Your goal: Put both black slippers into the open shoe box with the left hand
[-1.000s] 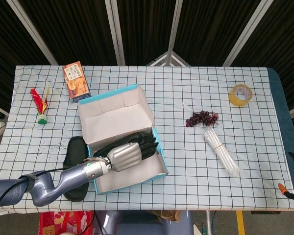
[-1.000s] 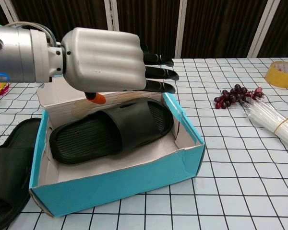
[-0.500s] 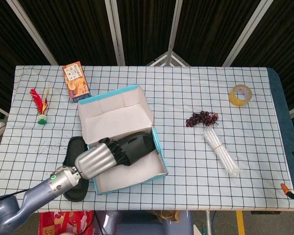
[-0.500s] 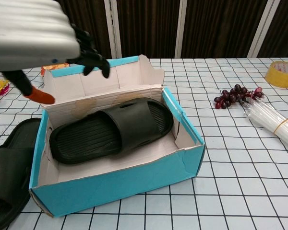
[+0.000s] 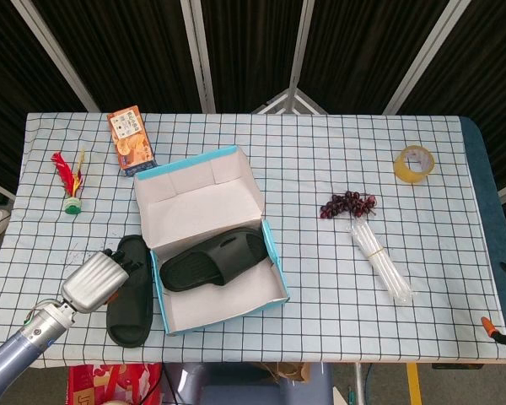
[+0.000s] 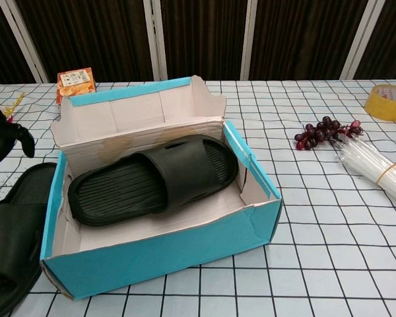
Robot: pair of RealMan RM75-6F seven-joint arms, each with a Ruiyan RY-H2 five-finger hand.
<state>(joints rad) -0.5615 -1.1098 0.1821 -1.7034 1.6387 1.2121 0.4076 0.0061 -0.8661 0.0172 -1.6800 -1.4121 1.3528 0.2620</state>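
Left hand moved from box to over outside slipper, empty.

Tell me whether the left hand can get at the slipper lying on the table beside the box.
Probably yes. The left hand hovers right at the second slipper, which lies bare on the table to the left of the shoe box, with nothing on top of it. Only the box wall alongside crowds one edge.

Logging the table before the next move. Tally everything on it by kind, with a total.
Black slippers: 2, one in the box, one on the table
Shoe box: 1
Orange carton: 1
Shuttlecock: 1
Grape bunch: 1
Tape roll: 1
Clear tube bundle: 1
Total: 8
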